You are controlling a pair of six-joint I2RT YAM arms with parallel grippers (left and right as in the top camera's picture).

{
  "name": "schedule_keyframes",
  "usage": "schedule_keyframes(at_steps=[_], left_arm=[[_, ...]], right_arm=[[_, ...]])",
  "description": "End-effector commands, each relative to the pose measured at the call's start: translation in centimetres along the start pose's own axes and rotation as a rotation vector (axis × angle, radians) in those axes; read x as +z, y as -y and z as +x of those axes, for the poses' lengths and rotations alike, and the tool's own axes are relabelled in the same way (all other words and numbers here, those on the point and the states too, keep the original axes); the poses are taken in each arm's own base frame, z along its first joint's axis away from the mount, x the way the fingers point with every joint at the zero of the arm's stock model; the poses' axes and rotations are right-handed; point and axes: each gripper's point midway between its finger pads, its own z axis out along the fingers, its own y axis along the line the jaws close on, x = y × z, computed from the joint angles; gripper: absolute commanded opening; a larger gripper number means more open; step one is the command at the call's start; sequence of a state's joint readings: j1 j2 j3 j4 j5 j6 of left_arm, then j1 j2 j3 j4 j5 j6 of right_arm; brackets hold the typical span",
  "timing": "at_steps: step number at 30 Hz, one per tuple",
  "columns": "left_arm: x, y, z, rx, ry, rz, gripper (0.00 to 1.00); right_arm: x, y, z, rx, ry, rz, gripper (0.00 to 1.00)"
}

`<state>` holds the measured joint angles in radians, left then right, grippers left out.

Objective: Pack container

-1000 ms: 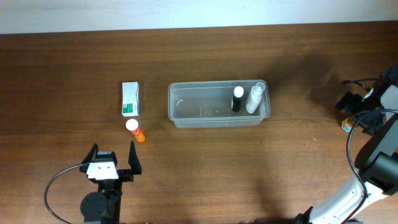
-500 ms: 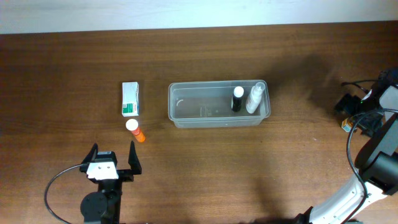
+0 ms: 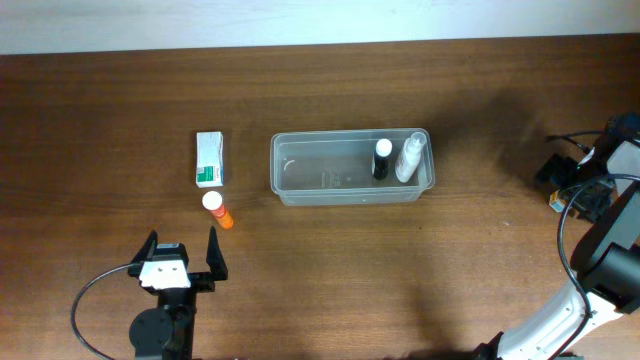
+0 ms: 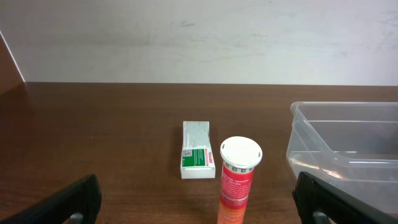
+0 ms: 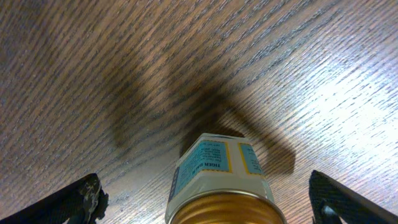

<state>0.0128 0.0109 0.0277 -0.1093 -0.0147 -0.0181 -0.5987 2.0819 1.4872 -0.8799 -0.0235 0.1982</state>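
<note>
The clear plastic container (image 3: 350, 167) sits mid-table and holds a black bottle with a white cap (image 3: 381, 158) and a white bottle (image 3: 410, 158); its corner shows in the left wrist view (image 4: 348, 149). An orange tube with a white cap (image 3: 217, 208) (image 4: 239, 177) lies left of it, beside a white-and-green box (image 3: 209, 158) (image 4: 198, 157). My left gripper (image 3: 183, 258) (image 4: 199, 202) is open, just short of the tube. My right gripper (image 3: 575, 180) (image 5: 208, 199) is open at the far right, its fingers either side of a small jar with a gold lid and blue label (image 5: 221, 186).
The brown wooden table runs to a pale wall at the back (image 4: 199, 37). A black cable loops by the left arm base (image 3: 95, 300). The right arm's white links lie along the right edge (image 3: 600, 290).
The right gripper has shifted slightly at the far right. The left arm and the objects have not moved.
</note>
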Motion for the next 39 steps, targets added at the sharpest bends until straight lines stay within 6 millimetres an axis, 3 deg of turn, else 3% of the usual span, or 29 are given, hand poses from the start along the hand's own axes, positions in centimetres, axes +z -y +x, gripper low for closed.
schedule_keyframes(at_steps=[1, 13, 25, 39], left_arm=[[0.03, 0.05, 0.15, 0.015, 0.001, 0.005, 0.99], [0.03, 0.05, 0.15, 0.015, 0.001, 0.005, 0.99], [0.03, 0.06, 0.15, 0.015, 0.001, 0.006, 0.99], [0.03, 0.05, 0.15, 0.015, 0.001, 0.005, 0.99]], right_arm=[[0.46, 0.04, 0.21, -0.009, -0.008, 0.007, 0.94], [0.46, 0.04, 0.21, -0.009, -0.008, 0.007, 0.70], [0.48, 0.04, 0.23, -0.009, -0.009, 0.007, 0.59], [0.48, 0.03, 0.18, -0.009, -0.007, 0.006, 0.53]])
